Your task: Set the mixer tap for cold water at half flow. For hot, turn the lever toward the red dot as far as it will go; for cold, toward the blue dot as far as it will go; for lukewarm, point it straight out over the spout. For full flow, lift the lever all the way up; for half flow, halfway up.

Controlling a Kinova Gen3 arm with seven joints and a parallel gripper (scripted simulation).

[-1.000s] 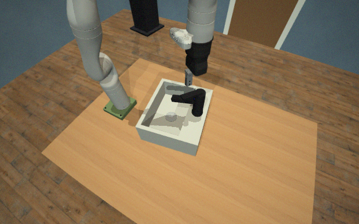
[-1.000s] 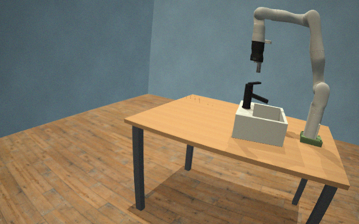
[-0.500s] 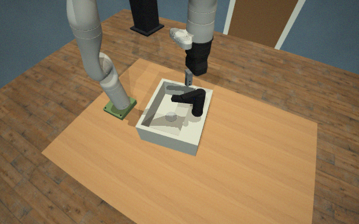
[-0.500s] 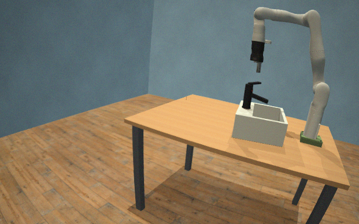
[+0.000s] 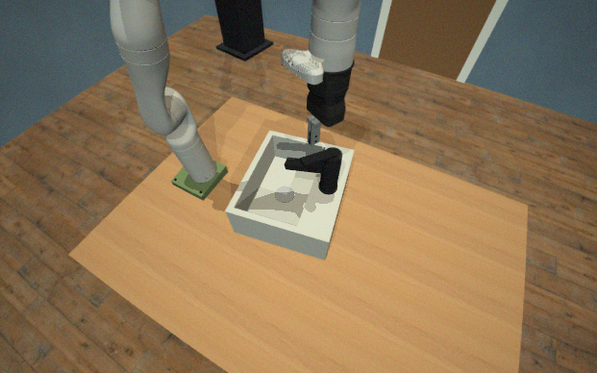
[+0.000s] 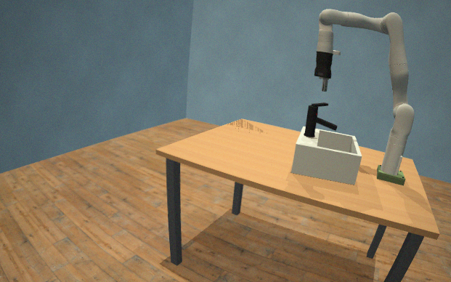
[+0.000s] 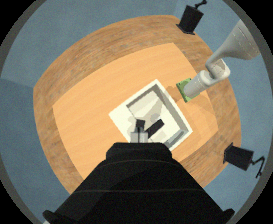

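A black mixer tap (image 5: 325, 168) stands on the rim of a white basin (image 5: 291, 192); it also shows in the exterior view (image 6: 314, 120). Its lever (image 6: 318, 105) lies about level on top of the tap body, and the spout (image 6: 327, 123) reaches out over the basin. My gripper (image 6: 324, 87) hangs pointing down, well above the lever and apart from it, with its fingers shut and nothing between them. In the top view the gripper (image 5: 313, 136) shows just behind the tap. The wrist view shows the basin (image 7: 148, 123) far below. I cannot see the red and blue dots.
The basin sits on a wooden table (image 6: 266, 160). The arm's green base (image 6: 391, 176) is bolted to the table beside the basin. Black stands (image 5: 242, 24) are on the floor behind the table.
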